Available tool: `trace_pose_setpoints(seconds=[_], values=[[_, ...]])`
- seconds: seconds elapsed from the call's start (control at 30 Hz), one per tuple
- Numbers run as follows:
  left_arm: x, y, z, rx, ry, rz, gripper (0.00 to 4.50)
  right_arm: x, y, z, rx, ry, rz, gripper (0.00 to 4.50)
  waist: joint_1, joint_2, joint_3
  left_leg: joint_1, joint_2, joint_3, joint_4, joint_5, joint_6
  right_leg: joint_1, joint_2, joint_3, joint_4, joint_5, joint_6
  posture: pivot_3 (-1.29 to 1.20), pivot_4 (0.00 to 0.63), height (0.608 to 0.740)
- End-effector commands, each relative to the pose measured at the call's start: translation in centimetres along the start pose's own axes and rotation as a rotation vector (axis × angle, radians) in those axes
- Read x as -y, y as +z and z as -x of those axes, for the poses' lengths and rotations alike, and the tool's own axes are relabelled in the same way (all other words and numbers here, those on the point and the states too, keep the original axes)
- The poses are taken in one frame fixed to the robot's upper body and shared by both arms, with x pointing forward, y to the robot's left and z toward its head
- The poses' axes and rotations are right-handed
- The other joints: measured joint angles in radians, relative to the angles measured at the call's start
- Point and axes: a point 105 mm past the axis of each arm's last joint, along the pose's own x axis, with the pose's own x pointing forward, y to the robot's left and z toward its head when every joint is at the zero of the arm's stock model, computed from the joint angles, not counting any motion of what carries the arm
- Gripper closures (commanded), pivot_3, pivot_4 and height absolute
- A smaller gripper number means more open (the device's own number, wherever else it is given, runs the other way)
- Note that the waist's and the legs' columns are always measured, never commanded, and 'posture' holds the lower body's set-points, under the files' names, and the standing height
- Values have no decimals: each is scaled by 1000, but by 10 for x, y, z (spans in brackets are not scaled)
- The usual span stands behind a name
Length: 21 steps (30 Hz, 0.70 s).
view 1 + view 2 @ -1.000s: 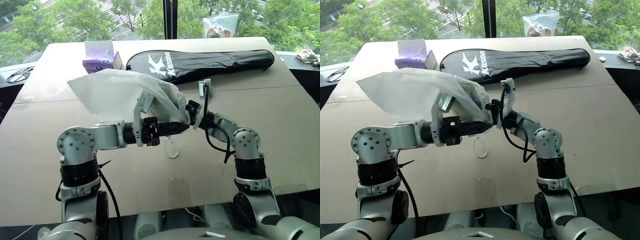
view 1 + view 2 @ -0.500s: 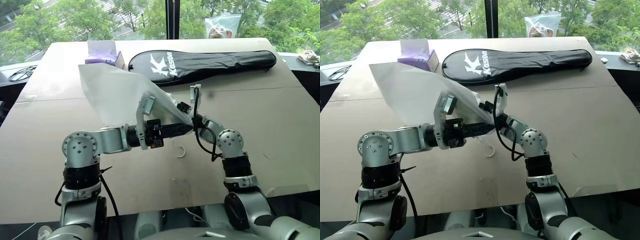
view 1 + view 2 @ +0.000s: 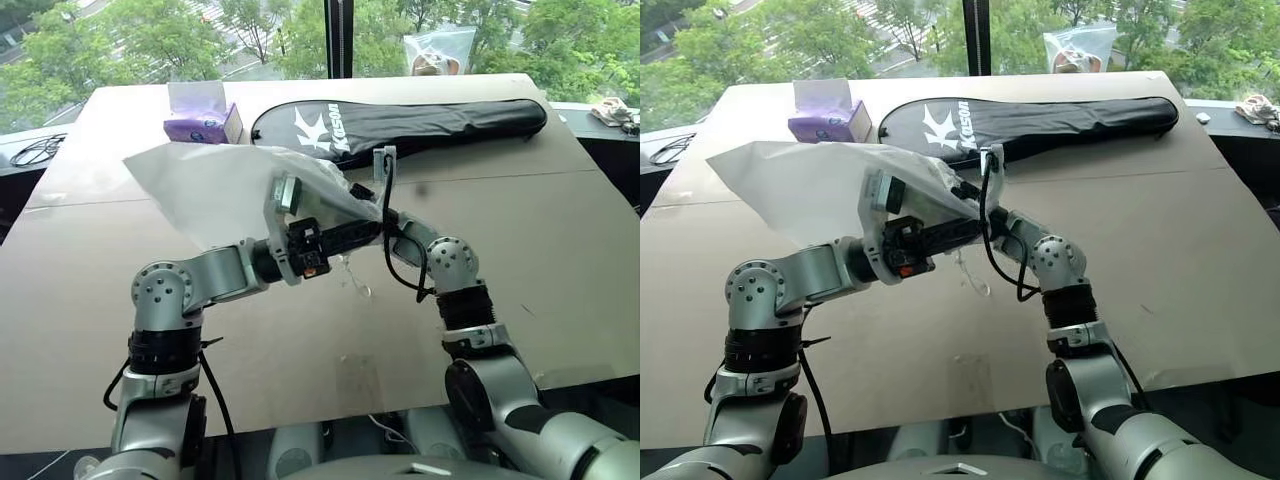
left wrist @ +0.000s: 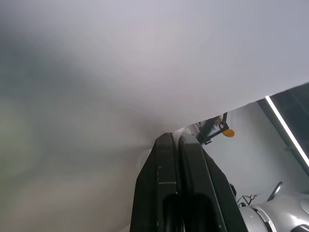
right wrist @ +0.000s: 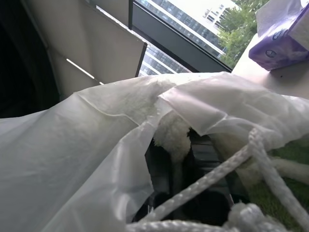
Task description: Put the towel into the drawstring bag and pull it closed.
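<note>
Towel inside drawstring bag, pinched by both tools.

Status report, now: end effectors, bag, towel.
Left end effector shut on the drawstring bag, held above the table. Right end effector shut at the bag mouth. Towel partly inside, cord dangling. Nothing in the way.

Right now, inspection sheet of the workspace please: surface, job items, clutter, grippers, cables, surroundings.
Surface: tan table, seam across.
Job's things: white drawstring bag held up off the table; towel showing at its mouth; cord dangling loose.
Clutter: black racket cover, purple tissue box.
Grippers: left gripper shut on bag fabric; right gripper shut at the bag mouth.
Cables: black lead off the table's left.
Surroundings: windows, trees.
</note>
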Motion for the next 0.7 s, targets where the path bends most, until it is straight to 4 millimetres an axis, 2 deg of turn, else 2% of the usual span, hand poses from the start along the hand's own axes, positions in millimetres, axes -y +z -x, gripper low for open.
trace_pose_setpoints(seconds=[0.03, 0.13, 0.27, 0.33, 0.43, 0.53, 0.7], values=[[8, -31, -12, -108, -74, 84, 4500, -59, 19, -16, 52, 170, 153, 4441, 5, 0, 0, -1, 0, 0, 0, 0, 0, 0, -1, 0, 0, 0, 0, 0, 150, 740], [-4, -22, -11, -52, 23, 21, 4500, -42, 6, 0, -51, 22, 335, 4441, 12, -1, 0, 0, 0, 0, 0, 0, 0, 0, -2, 0, -2, 0, 0, 0, 150, 740], [-17, 11, 11, 34, 127, -53, 4500, -22, 4, 49, -123, -128, 391, 4441, 13, -1, 0, -1, -2, 0, 0, 0, 0, 0, -2, -1, -2, 0, 0, 0, 150, 740], [-18, 18, 20, 24, 149, -84, 4500, -13, 3, 65, -157, -203, 416, 4441, 6, 0, 0, 0, -1, 0, 0, 0, 0, 0, -1, -1, -1, 0, 0, 0, 150, 740], [-21, 20, 26, -20, 170, -114, 4500, 2, 6, 77, -173, -331, 406, 3324, 1, 0, 0, 1, 1, 0, -1, 0, 0, 0, 2, 0, -1, -1, 0, 0, 150, 740], [-28, 20, 27, -49, 197, -143, 4500, 12, 6, 83, -185, -424, 411, 1956, 2, 0, 0, 2, 1, 0, -1, 0, 0, 0, 2, 0, 0, -1, 0, 0, 150, 740], [-35, 31, 28, -45, 239, -198, 4500, 15, 11, 88, -164, -480, 460, 1956, 8, 0, 0, 0, 0, 0, -1, 0, -1, 0, 0, 0, -2, -1, 0, 0, 150, 740]])
